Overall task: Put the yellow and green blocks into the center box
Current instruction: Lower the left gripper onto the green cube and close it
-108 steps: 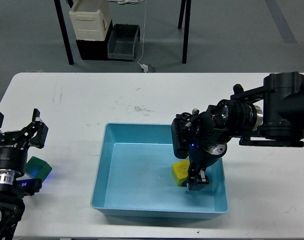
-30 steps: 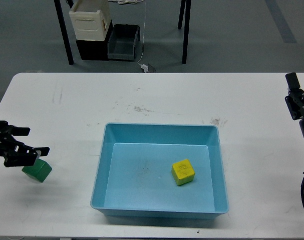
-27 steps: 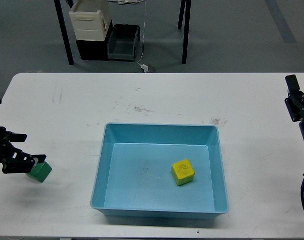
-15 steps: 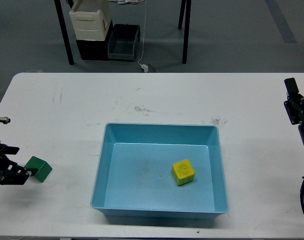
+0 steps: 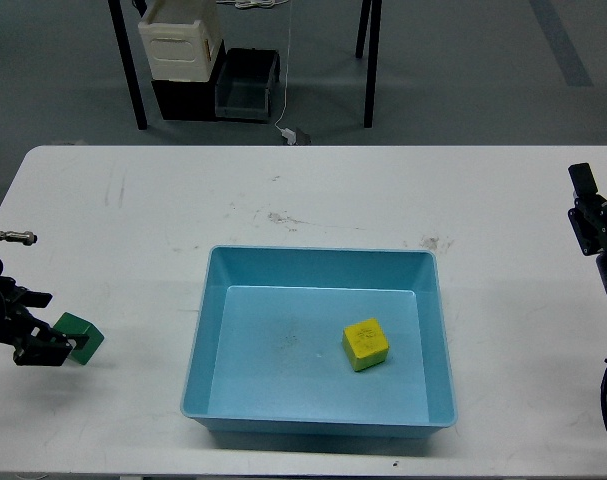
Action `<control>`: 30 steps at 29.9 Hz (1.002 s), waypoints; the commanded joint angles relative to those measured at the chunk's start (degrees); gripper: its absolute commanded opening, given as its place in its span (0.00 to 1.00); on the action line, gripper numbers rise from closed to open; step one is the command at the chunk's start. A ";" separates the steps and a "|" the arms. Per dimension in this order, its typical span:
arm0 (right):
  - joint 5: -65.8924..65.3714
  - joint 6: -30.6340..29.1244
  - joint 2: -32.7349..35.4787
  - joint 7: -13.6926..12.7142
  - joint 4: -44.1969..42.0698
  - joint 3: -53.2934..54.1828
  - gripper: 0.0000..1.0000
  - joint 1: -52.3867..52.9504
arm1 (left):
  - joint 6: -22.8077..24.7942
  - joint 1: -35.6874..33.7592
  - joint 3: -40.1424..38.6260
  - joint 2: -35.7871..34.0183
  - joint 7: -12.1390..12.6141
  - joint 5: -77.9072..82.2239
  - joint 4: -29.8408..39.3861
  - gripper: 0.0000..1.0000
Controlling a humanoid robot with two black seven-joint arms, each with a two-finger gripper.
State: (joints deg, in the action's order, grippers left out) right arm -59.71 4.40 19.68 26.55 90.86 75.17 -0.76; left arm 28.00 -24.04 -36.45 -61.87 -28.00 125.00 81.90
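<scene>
**Both arms at the edges of our view**

Our left arm comes in low at the left edge, and its tool (image 5: 45, 340) sits close above the table, pointing right. Its dark fingers are seen small and run together, so we cannot tell how the jaws stand. Our right arm shows only at the right edge, held upright; its tool (image 5: 586, 205) appears as a dark block with two fingers standing up, its state unclear.
</scene>
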 commanded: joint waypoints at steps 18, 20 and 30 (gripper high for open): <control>0.03 0.70 0.00 -0.01 -0.24 0.07 0.97 -0.03 | 0.00 -0.57 3.76 2.10 0.00 0.00 -4.56 1.00; 0.03 0.70 0.00 -0.01 -0.33 0.07 0.97 -0.03 | 0.00 -0.92 3.76 3.50 0.00 0.00 -5.78 1.00; 0.03 1.93 0.00 -0.01 -0.42 0.07 0.97 -0.03 | 0.00 -1.54 3.93 5.35 0.00 0.00 -8.16 0.93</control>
State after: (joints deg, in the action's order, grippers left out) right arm -59.68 6.11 19.69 26.54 90.44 75.24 -0.79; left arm 28.00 -25.63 -32.62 -56.48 -28.00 125.00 73.84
